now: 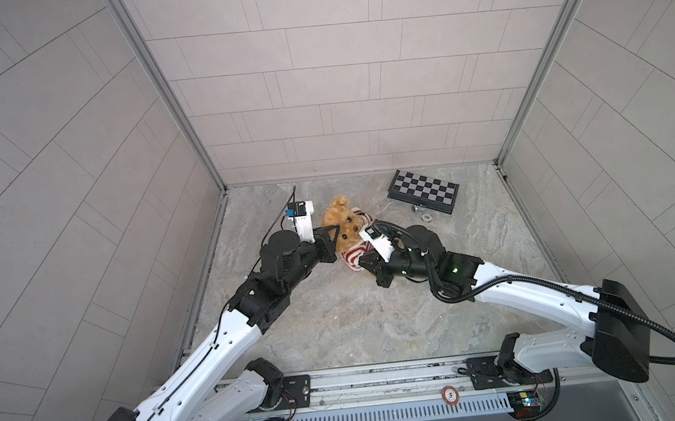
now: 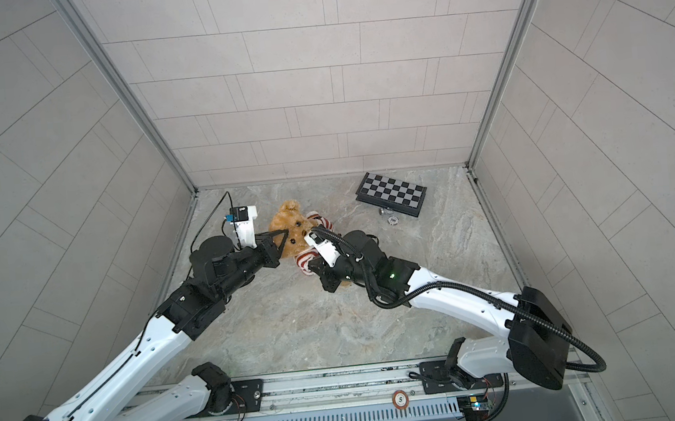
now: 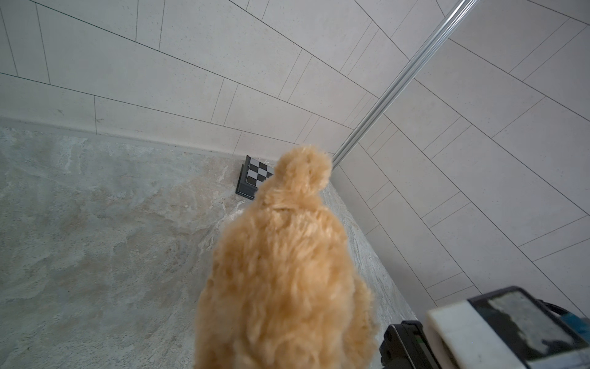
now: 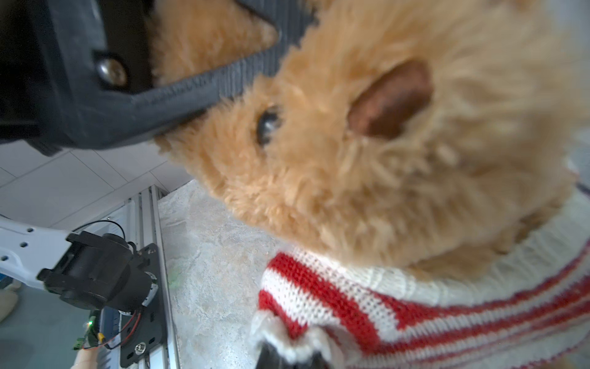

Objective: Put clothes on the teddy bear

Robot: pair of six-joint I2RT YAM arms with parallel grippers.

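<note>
My left gripper [image 2: 284, 241] is closed almost fully on the teddy bear [image 2: 286, 218], pinching the fur at the side of its head. In the right wrist view one of its fingers [image 4: 178, 96] lies pressed across the head just above the eye, with fur showing through the finger's open frame. In my left wrist view the back of the head and one ear fill the space straight ahead, and the fur hides my tips. My right gripper [image 4: 289, 361] is clamped tight on the white hem of the red-and-white striped sweater [image 4: 367, 303], which is round the bear's neck and body. In both top views the bear is between my two grippers, over the far middle of the table [image 1: 337, 324], face turned upward. The chessboard [image 1: 424, 191] is well apart from it, near the back wall.
</note>
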